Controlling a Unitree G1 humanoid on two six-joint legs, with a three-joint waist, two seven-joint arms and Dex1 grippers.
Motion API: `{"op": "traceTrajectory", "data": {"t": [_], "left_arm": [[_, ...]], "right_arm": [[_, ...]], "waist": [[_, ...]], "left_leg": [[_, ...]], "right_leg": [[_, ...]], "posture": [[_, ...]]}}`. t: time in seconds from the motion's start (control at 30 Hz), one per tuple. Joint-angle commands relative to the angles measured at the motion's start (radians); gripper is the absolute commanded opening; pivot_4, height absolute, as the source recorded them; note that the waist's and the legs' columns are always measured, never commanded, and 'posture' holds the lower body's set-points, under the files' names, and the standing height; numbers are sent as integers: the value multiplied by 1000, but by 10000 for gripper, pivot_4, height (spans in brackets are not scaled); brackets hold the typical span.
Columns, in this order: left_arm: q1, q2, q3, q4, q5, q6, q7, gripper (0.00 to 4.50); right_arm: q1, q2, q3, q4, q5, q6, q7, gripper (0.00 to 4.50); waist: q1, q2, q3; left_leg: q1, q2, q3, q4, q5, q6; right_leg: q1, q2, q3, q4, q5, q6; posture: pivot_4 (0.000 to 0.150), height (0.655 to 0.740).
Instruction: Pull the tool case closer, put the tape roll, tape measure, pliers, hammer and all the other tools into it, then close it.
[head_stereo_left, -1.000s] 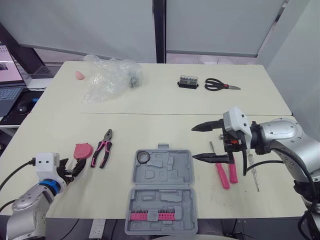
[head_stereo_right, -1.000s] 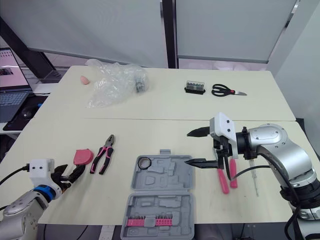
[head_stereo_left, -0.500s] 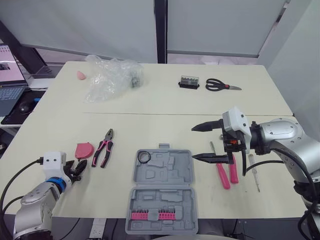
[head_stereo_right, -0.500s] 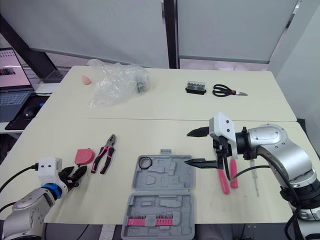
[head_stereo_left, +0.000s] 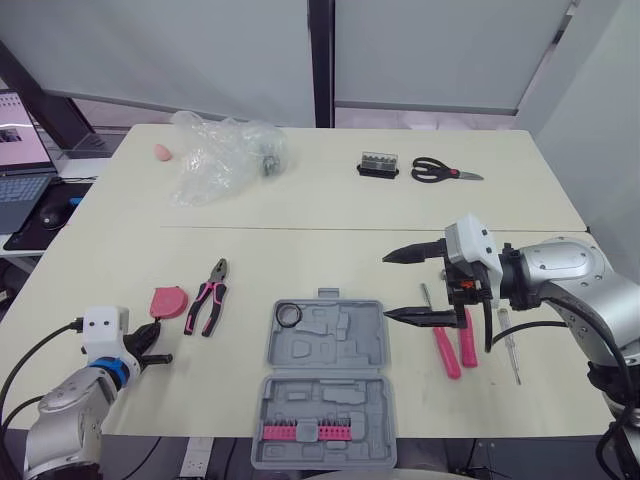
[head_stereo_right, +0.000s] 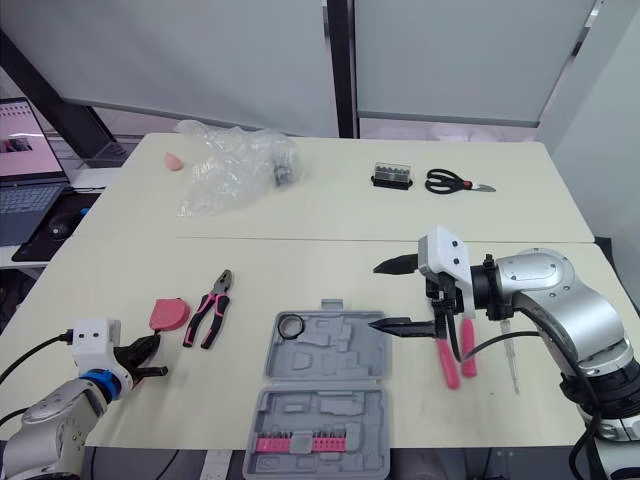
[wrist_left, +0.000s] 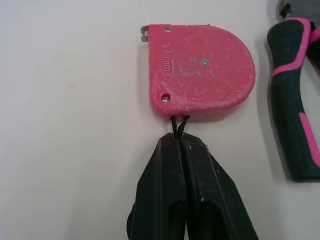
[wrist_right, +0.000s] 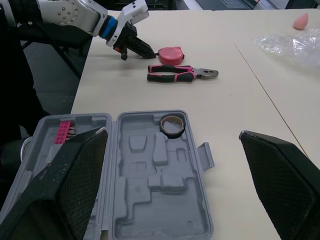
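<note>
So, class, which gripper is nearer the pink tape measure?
Left. The left gripper is shut on the cord of the tape measure; the right gripper hangs open past the tool case.

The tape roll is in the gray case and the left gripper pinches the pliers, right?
Not the pliers: the left gripper pinches the black cord of the pink tape measure, as the left wrist view shows. The pliers lie untouched beside it. The tape roll is in the gray case.

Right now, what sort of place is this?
Probably an office or lab room: pale tables pushed together, roller blinds behind them, and a laptop off to the robot's left.
</note>
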Motion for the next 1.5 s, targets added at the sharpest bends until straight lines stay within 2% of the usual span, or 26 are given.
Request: {"op": "traceTrajectory", "data": {"t": [0.03, 0.43, 0.8, 0.97, 1.27, 1.5], "left_arm": [[107, 5, 11, -84, -22, 26, -43, 313], [378, -12, -51, -346, -49, 30, -133, 313], [537, 35, -152, -422, 3, -55, -252, 313], [581, 59, -128, -415, 12, -98, -287, 313], [659, 66, 10, -389, -4, -150, -301, 313], [636, 33, 7, -419, -14, -133, -272, 313]], "right_arm": [[-1, -2, -12, -41, 23, -3, -1, 45000], [-8, 0, 7, -34, 21, -8, 21, 45000], [11, -23, 9, -75, 38, 11, 34, 45000], [9, -37, 16, -91, 45, 16, 46, 45000], [-7, -42, 34, -102, 46, 10, 71, 45000], [-35, -31, 64, -98, 36, -7, 86, 45000]], "waist": [[-4, 0, 0], [0, 0, 0], [3, 1, 0], [2, 1, 0], [3, 0, 1], [4, -1, 2]], "left_leg": [[0, 0, 0, 0, 0, 0], [0, 0, 0, -1, 0, 0], [0, 0, 0, -2, 0, 0], [0, 0, 1, -3, 0, 0], [-1, 1, 1, -3, 0, 0], [-1, 1, 0, -3, 0, 0]], "right_leg": [[0, 0, 0, 0, 0, 0], [0, 0, 0, -1, 0, 0], [0, 0, 0, -6, 0, 0], [0, 0, 0, -7, 0, 0], [-1, 1, 0, -8, 0, 0], [-2, 0, 0, -9, 0, 0]], "posture": [[1500, 7400], [1500, 7400], [1500, 7400], [1500, 7400], [1500, 7400], [1500, 7400]]}}
